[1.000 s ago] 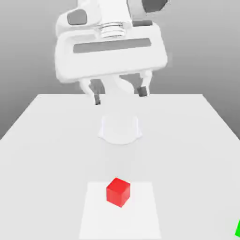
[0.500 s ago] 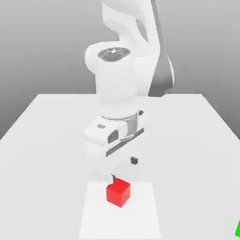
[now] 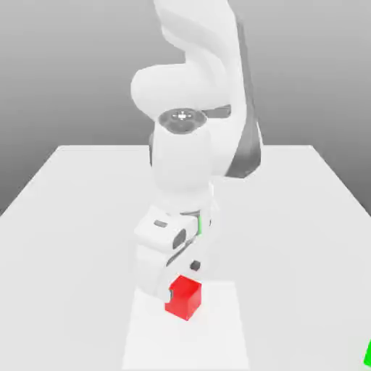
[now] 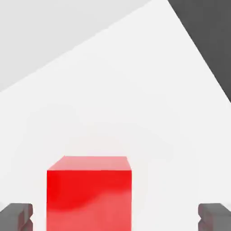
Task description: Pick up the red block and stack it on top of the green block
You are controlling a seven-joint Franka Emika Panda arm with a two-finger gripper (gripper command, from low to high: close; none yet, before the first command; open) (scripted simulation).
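The red block (image 3: 185,298) (image 4: 89,194) is a small cube resting on the white table (image 3: 80,217) near its front edge. My gripper (image 3: 181,281) (image 4: 115,216) has come down over it and stands open. In the hand view the dark fingertips (image 4: 16,216) flank the cube on both sides, with a clear gap between each one and the cube. The green block (image 3: 367,353) is a thin sliver at the bottom edge on the exterior view's right, well away from the gripper.
A paler square patch (image 3: 217,340) lies on the table under the red block. The white arm (image 3: 192,145) rises directly behind the cube and hides the middle of the table. Bare surface extends to both sides.
The hand has dropped from high above the back of the table down to the red block, and its open fingers now straddle the cube. Neither block has moved.
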